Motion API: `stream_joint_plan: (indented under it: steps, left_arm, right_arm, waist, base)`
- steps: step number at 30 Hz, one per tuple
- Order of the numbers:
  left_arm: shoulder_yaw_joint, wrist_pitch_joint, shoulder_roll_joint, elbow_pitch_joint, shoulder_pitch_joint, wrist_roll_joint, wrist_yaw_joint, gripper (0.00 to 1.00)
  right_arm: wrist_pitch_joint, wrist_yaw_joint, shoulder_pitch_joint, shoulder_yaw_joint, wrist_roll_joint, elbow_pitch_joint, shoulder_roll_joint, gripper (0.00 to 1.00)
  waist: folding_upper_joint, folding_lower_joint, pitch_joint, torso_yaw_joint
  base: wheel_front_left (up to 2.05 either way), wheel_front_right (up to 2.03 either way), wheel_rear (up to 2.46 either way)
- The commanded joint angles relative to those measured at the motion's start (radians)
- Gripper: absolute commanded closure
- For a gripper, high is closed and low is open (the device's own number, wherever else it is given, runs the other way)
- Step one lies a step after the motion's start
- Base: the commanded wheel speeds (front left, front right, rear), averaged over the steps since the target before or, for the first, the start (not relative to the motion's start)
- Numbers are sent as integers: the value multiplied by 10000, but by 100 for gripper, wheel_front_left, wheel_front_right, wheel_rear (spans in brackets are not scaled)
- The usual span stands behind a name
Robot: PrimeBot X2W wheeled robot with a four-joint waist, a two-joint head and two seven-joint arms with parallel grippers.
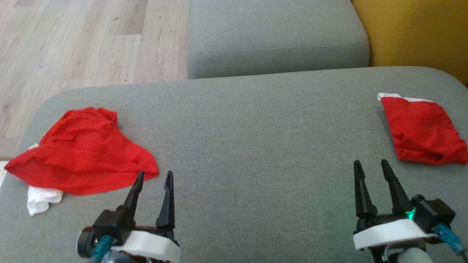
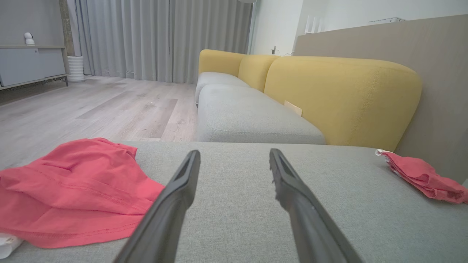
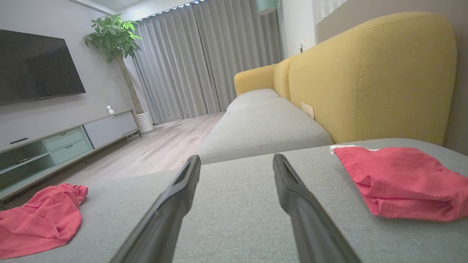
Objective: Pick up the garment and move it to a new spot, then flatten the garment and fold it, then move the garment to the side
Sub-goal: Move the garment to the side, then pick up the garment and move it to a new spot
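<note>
Nearest us, the left end effector (image 1: 154, 174) and right end effector (image 1: 370, 162) hover over the near edge of the grey seat cushion (image 1: 256, 146), both released, fingers spread with nothing between them. The crumpled red garment (image 1: 82, 151) lies on the cushion's left end, partly covering a white cloth (image 1: 42, 201) whose shape we cannot make out. A folded red garment (image 1: 424, 129) rests on the cushion's right end.

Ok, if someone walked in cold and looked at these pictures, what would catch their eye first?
Two bright red patches on the grey cushion: a rumpled red garment at the robot's left, white cloth poking from under it, and a folded red garment at the far right. Then the yellow sofa back behind, and the left hand and right hand, both open and empty, low in front.
</note>
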Motion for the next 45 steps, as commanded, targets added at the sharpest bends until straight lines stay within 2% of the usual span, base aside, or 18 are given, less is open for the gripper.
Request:
stream_joint_plan:
  steps: [1, 31, 38, 45]
  left_arm:
    - [248, -78, 20, -362, -338, -48, 35, 0]
    - [166, -78, 20, -341, -507, -15, -50, 0]
    - [357, -78, 20, -323, -583, 70, -14, 0]
    - [890, -78, 20, -323, -546, 269, -59, 0]
  right_arm:
    - [-136, -9, -285, 246, 88, -421, -27, 0]
    - [-137, -9, -280, 248, 302, -362, -26, 0]
    - [-137, -9, -195, 650, 345, -194, -26, 0]
    - [-137, -9, -245, 1263, 548, 89, -26, 0]
  waist:
    - [-1, 0, 30, -13]
    - [-1, 0, 70, 208]
    - [-1, 0, 12, 936]
    - [-1, 0, -57, 2261]
  base:
    - [0, 0, 0]
    - [0, 0, 0]
    - [0, 0, 0]
    - [0, 0, 0]
